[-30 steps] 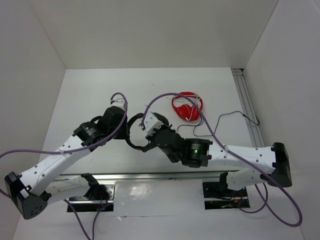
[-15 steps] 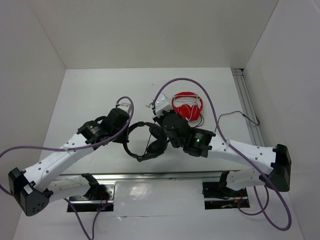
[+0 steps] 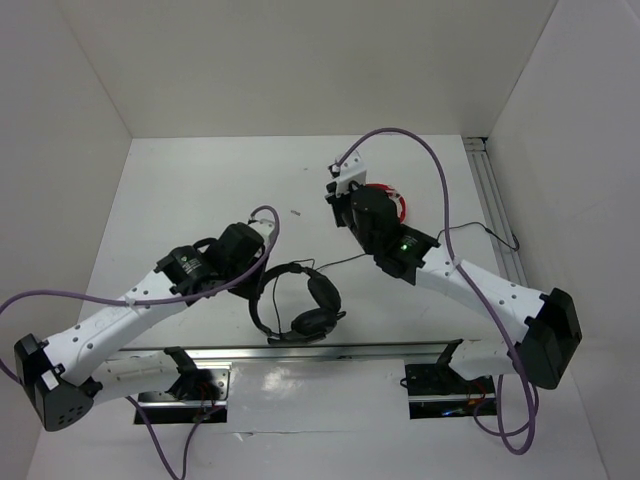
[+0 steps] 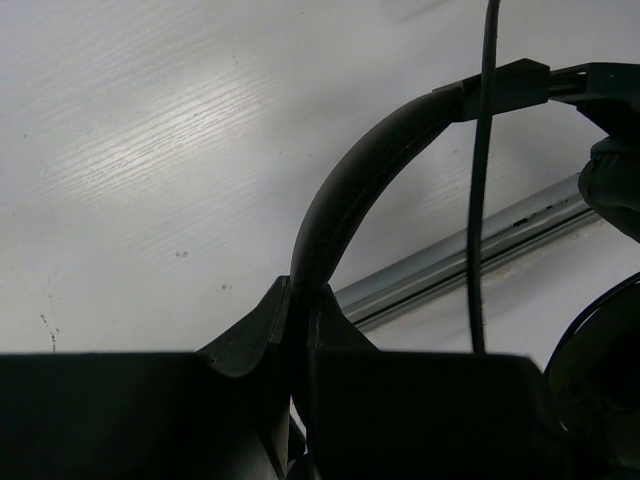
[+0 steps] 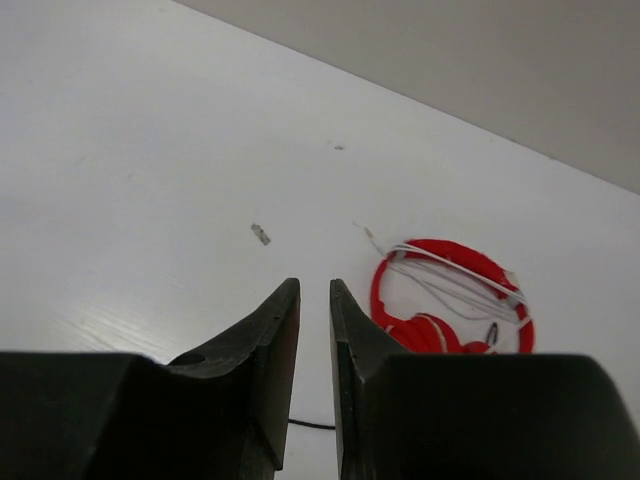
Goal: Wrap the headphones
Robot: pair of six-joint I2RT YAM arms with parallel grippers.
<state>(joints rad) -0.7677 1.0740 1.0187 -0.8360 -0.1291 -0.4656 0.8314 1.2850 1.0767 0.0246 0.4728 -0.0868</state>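
The all-black over-ear headphones (image 3: 320, 293) are hanging from the left gripper above the white table (image 3: 180, 190), between the arms. The left gripper (image 4: 300, 300) is clamping their thin black headband (image 4: 345, 180) tightly. The right gripper (image 5: 313, 290) is standing slightly parted, holding nothing. Handling estimate: light overall; the stiff headband is giving the firm hold; the long thin black cable (image 4: 480, 200) is limp and likely slipping easily. Its plug end is too fine to trace.

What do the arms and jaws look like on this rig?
The left arm and the right arm match: white link shells, black round joint housings and black end blocks at the base. A purple cable loops loosely along each. The right arm shows a lit green light and a white mount at the wrist. The jaws are black, flat-faced wedges that taper to the tips.
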